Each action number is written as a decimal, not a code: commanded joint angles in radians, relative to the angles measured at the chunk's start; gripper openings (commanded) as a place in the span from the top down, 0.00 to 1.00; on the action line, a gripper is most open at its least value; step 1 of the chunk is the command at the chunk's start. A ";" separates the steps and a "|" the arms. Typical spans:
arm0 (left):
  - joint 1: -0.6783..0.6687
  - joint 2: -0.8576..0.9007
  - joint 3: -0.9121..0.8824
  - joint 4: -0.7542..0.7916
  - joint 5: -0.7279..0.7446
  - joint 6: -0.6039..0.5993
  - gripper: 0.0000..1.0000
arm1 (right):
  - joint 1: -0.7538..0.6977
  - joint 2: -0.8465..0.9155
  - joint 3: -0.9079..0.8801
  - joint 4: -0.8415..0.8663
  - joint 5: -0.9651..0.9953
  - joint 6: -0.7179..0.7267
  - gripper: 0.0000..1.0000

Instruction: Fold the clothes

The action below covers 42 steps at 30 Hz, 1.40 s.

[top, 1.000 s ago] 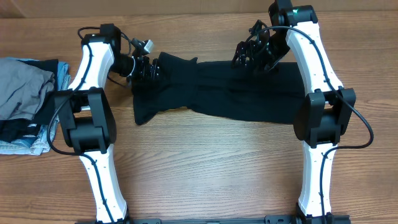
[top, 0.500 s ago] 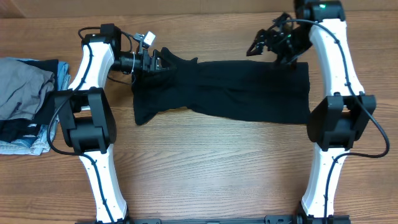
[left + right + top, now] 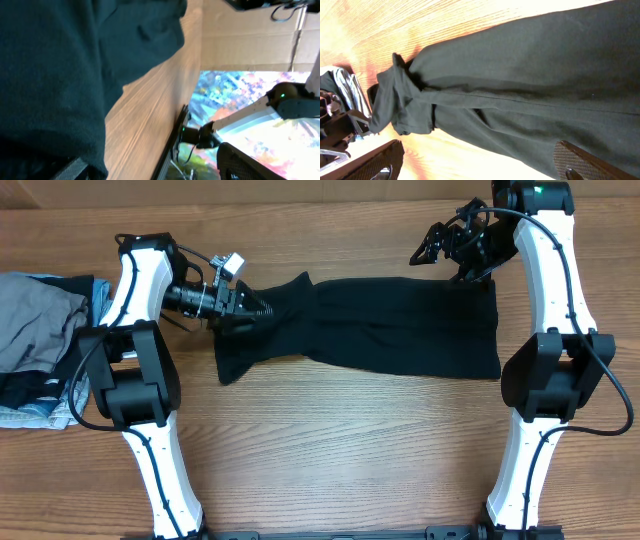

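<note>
Right claw [image 3: 430,246] now sits back off the black garment [image 3: 400,330] below it, wide and empty, probably after stretching it flat for folding; left claw [image 3: 250,302] meets the bunched end, grip unclear.

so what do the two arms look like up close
The left arm and right arm have white shells, black joint blocks and loose black cables. The right one shows a green light near its wrist. Its fingers are dark with a woven texture.
</note>
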<state>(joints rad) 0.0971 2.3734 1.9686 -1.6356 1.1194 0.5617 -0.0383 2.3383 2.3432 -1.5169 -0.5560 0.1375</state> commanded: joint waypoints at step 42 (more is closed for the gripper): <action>0.074 -0.021 0.282 0.029 -0.727 -0.562 0.15 | 0.351 0.196 0.001 0.267 -0.271 -0.068 0.21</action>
<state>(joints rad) 0.1661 2.3730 2.2642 -1.6043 0.3450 -0.0822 0.3248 2.5313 2.3390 -1.2385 -0.8127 0.0303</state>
